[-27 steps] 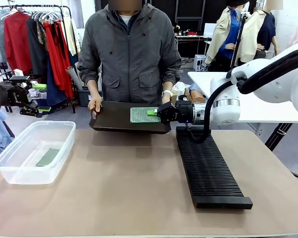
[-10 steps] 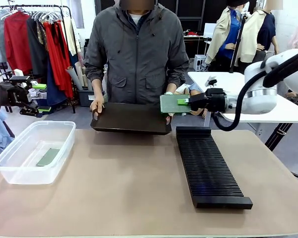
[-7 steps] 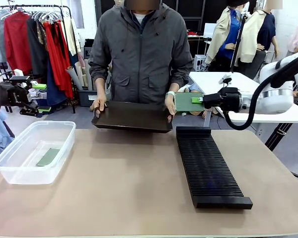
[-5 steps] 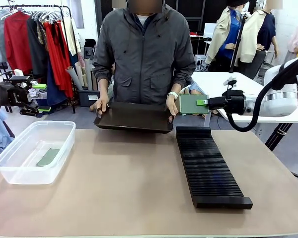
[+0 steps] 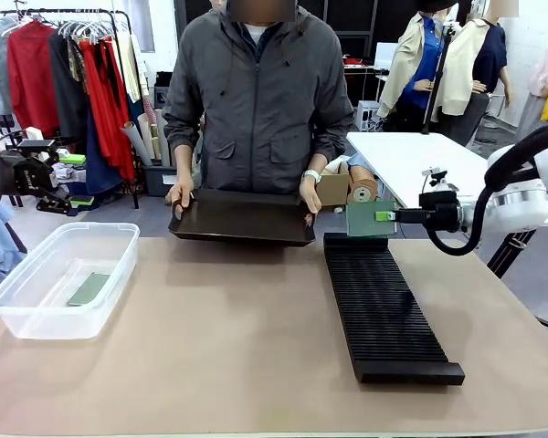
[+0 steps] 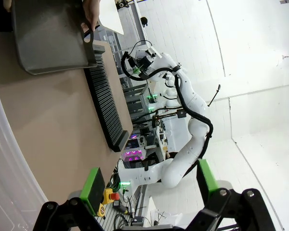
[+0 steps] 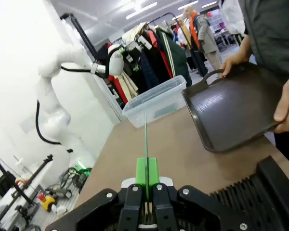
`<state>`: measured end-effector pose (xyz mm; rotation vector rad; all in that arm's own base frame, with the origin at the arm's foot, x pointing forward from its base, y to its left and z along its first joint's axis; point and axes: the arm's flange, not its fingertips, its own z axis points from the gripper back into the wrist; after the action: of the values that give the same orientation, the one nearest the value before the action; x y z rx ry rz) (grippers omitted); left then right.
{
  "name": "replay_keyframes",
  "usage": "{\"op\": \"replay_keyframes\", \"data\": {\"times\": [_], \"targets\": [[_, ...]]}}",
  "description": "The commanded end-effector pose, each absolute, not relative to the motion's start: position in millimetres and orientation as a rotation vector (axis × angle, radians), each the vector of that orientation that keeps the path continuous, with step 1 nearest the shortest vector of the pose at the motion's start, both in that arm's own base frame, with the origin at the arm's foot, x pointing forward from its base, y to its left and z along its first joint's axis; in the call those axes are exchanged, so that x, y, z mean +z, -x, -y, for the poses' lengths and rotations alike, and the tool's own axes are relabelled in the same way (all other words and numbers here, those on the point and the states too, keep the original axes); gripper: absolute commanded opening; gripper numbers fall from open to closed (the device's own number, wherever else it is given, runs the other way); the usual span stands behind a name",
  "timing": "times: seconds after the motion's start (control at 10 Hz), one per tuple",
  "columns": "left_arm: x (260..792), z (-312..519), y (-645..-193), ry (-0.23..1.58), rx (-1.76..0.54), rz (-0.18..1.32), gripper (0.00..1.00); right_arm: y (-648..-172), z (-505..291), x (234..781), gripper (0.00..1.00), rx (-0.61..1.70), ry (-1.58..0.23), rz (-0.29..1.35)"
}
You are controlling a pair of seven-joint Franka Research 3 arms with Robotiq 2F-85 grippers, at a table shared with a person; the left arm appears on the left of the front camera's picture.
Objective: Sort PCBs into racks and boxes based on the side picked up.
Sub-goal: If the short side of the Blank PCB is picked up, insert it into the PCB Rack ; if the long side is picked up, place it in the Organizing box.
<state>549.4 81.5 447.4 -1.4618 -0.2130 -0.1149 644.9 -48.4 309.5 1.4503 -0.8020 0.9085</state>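
Above the rack's (image 5: 384, 310) far end, the right gripper (image 5: 384, 216) clamped an upright PCB (image 5: 367, 219), unslotted; another PCB (image 5: 89, 288) lay in the box (image 5: 46, 324); the left gripper (image 6: 149, 184) gaped empty.

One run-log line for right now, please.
right jaws: shut on PCB, upright over rack far end | left jaws: open, empty | tub: second PCB inside | person: holding black tray

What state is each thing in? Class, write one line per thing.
Right gripper: shut on held PCB.
Held PCB: on edge, near far end of rack.
Rack: slots empty.
Tub: holds one flat PCB.
Tray: empty, held by person's hands.
Left gripper: open, empty.
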Motion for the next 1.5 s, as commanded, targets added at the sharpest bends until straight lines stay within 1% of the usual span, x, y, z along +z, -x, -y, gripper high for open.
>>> {"op": "replay_keyframes", "data": {"times": [0.0, 0.2, 0.5, 0.8, 1.4], "targets": [[449.3, -82.3, -547.2, 1.468, -0.116, 0.206, 1.00, -661.9, 59.1, 306.5, 0.00, 1.020, -1.429, 0.832], [449.3, -82.3, -547.2, 1.468, -0.116, 0.206, 1.00, -667.5, 62.3, 298.8, 0.00, 1.084, -1.400, 0.892], [449.3, -82.3, -547.2, 1.468, -0.116, 0.206, 1.00, -664.0, 63.0, 280.6, 0.00, 1.163, -1.357, 0.981], [449.3, -82.3, -547.2, 1.468, -0.116, 0.206, 1.00, -660.4, 65.1, 264.2, 0.00, 1.149, -1.350, 1.053], [449.3, -82.3, -547.2, 1.468, -0.116, 0.206, 1.00, -659.8, 63.5, 231.0, 0.00, 1.114, -1.293, 1.121]]}}
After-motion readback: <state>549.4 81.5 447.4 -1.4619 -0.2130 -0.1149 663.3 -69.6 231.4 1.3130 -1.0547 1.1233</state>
